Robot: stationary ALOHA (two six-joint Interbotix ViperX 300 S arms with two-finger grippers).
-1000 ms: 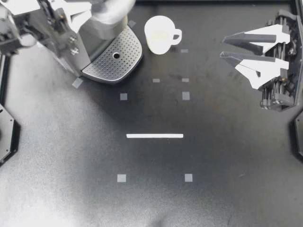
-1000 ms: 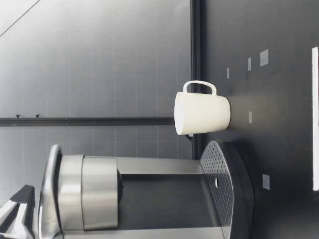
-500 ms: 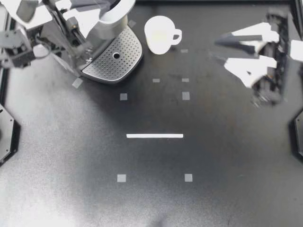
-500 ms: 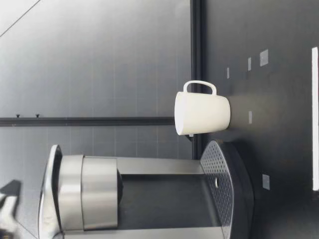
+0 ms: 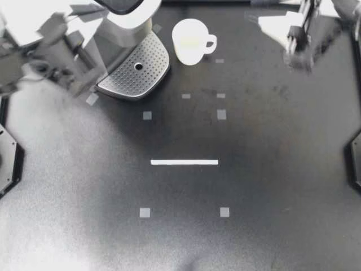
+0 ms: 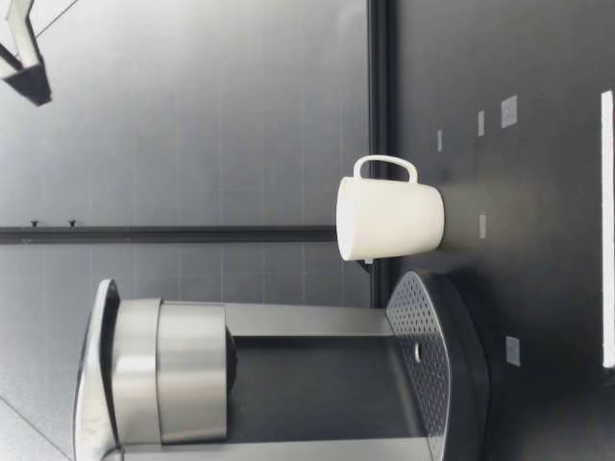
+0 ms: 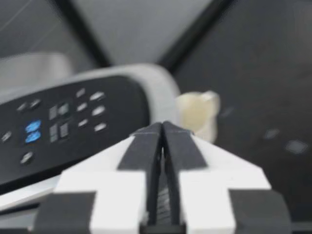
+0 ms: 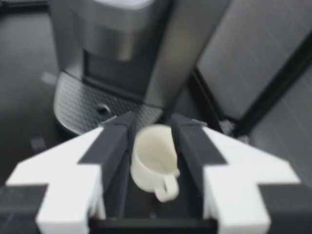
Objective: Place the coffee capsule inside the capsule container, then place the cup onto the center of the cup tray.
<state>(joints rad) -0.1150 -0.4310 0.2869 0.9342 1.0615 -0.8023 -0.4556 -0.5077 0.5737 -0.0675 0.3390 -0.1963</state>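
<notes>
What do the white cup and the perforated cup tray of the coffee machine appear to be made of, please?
Cup: opaque white with a smooth, faintly glossy wall and a thick handle, so probably glazed ceramic, though plastic is possible. Cup tray: a silvery plate with a regular grid of small holes and a satin sheen, likely metal or metal-finished plastic.

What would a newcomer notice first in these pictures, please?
The white cup stands on the dark table beside the perforated tray of the silver coffee machine, not on it. My right gripper, open, hangs near the table's right edge, with the cup ahead, framed between its fingers.
</notes>
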